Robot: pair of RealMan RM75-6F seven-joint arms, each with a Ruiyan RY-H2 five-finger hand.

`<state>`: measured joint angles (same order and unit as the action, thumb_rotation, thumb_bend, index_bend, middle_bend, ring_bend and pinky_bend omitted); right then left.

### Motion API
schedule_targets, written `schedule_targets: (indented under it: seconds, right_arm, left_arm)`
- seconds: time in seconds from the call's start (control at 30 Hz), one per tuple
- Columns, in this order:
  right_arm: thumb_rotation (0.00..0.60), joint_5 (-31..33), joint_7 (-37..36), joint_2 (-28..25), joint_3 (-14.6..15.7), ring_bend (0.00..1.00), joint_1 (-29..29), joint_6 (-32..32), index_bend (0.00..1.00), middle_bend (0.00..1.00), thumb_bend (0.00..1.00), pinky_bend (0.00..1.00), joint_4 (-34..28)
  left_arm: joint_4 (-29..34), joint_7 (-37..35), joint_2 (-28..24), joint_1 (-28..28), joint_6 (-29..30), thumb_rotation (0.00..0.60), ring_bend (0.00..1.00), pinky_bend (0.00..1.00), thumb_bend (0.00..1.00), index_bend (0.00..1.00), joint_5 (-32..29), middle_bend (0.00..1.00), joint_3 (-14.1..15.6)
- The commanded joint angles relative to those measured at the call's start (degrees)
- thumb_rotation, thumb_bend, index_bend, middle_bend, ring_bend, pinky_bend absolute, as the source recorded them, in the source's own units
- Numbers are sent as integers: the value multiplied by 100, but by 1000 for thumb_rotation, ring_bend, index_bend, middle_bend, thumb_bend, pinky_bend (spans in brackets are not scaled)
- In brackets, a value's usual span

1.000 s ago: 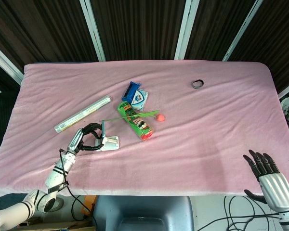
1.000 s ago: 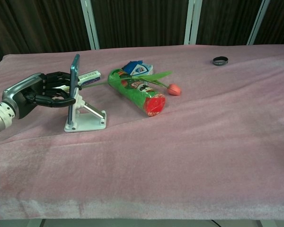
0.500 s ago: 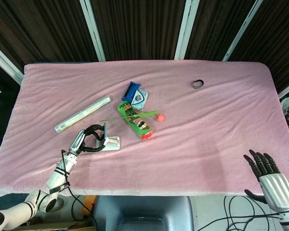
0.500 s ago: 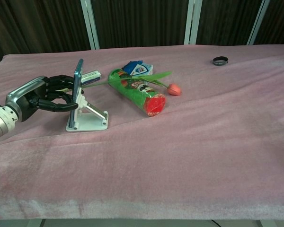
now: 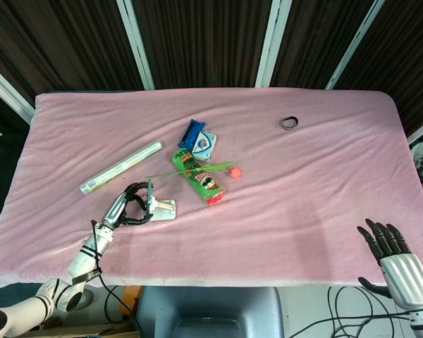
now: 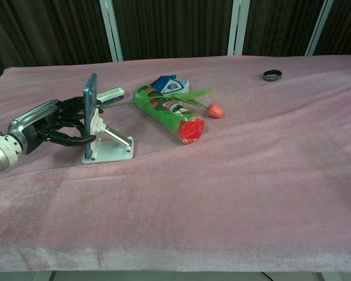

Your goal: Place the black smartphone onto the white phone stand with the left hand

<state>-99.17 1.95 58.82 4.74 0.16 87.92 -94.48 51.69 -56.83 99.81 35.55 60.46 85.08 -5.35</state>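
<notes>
The left hand (image 6: 50,124) grips the black smartphone (image 6: 90,114), which stands nearly upright on the white phone stand (image 6: 110,149) on the pink tablecloth (image 6: 251,170). The phone appears seated in the stand, though the contact is hard to make out. The right hand (image 5: 391,250) hangs off the table's near edge, released, holding nothing.

The left hand (image 6: 47,124) has lowered a little, and the black smartphone (image 6: 90,116) now stands more upright on the white phone stand (image 6: 110,146).

Pink-clothed table (image 5: 324,183) bears stand (image 6: 108,149), green can (image 6: 169,113), black ring (image 5: 289,123).
</notes>
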Motion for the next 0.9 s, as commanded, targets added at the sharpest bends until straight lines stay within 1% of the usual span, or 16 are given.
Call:
schedule_targets:
  seconds: [0.03, 0.13, 0.27, 0.3, 0.37, 0.43, 0.47, 0.5, 0.53, 0.57, 0.6, 0.63, 0.67, 0.73, 0.8, 0.9]
  right_arm:
    - [600, 0, -1, -1, 0, 0, 0, -2, 0, 0, 152, 0, 2]
    - [600, -1, 4, -1, 1, 0, -2, -1, 0, 0, 152, 0, -2]
    - [600, 9, -10, -6, -4, 0, -11, 16, 0, 0, 152, 0, -1]
    - [600, 19, -9, -7, -8, 0, -16, 21, 0, 0, 152, 0, 1]
    - [600, 58, -15, -11, -22, 0, -24, 26, 0, 0, 152, 0, 1]
    - [600, 129, -7, -15, -49, 0, -28, 16, 0, 0, 152, 0, -9]
    - [600, 167, -3, -19, -61, 0, -26, 0, 0, 0, 152, 0, -18]
    - [600, 217, 3, -27, -74, 0, -20, -31, 0, 0, 152, 0, -33]
    - [600, 249, 3, -36, -85, 0, -14, -50, 0, 0, 152, 0, -49]
    - [600, 271, 1, -44, -99, 0, -7, -59, 0, 0, 152, 0, -61]
    - [600, 293, 2, -53, -114, 0, -1, -65, 0, 0, 152, 0, -70]
    - [600, 315, 6, -55, -126, 0, -1, -65, 0, 0, 152, 0, -74]
    - [600, 340, 15, -54, -135, 0, -5, -67, 0, 0, 152, 0, -77]
    - [600, 364, 42, -51, -141, 0, -5, -81, 0, 0, 151, 0, -81]
    - [600, 360, 70, -50, -143, 0, -7, -80, 0, 0, 152, 0, -70]
    - [600, 391, 97, -44, -154, 0, -14, -82, 0, 0, 152, 0, -48]
  left_arm:
    - [135, 97, -84, -25, 25, 600, 61, 0, 235, 87, -12, 54, 5]
    - [335, 246, -214, -67, 117, 600, 18, 0, 227, 52, 48, 4, 55]
    - [820, 687, -626, -247, 470, 600, 0, 0, 224, 19, 286, 0, 258]
    - [969, 895, -769, -337, 610, 600, 0, 0, 224, 11, 338, 0, 318]
    - [1410, 1673, -1226, -606, 908, 600, 0, 0, 231, 2, 415, 0, 499]
    - [2050, 2961, -1875, -976, 1136, 600, 0, 1, 257, 0, 329, 0, 717]
    - [2396, 3716, -2180, -1183, 1233, 600, 0, 2, 275, 0, 193, 0, 810]
    - [2899, 4824, -2535, -1497, 1440, 600, 0, 2, 287, 0, -78, 0, 903]
    - [3244, 5624, -2687, -1759, 1719, 600, 0, 1, 293, 0, -318, 0, 922]
    - [3495, 6337, -2708, -2025, 2105, 600, 0, 0, 294, 0, -533, 0, 897]
    - [3600, 7065, -2579, -2334, 2671, 600, 0, 0, 294, 0, -664, 0, 848]
    - [3544, 7393, -2414, -2529, 3055, 600, 0, 0, 294, 0, -689, 0, 804]
    - [3426, 7553, -2229, -2684, 3354, 600, 0, 0, 295, 0, -692, 0, 757]
    - [3121, 7582, -1903, -2880, 3657, 600, 0, 0, 295, 0, -646, 0, 712]
    - [3030, 7665, -1863, -2919, 3609, 600, 0, 0, 295, 0, -540, 0, 801]
    - [3038, 7457, -1908, -2902, 3502, 600, 0, 0, 294, 0, -288, 0, 862]
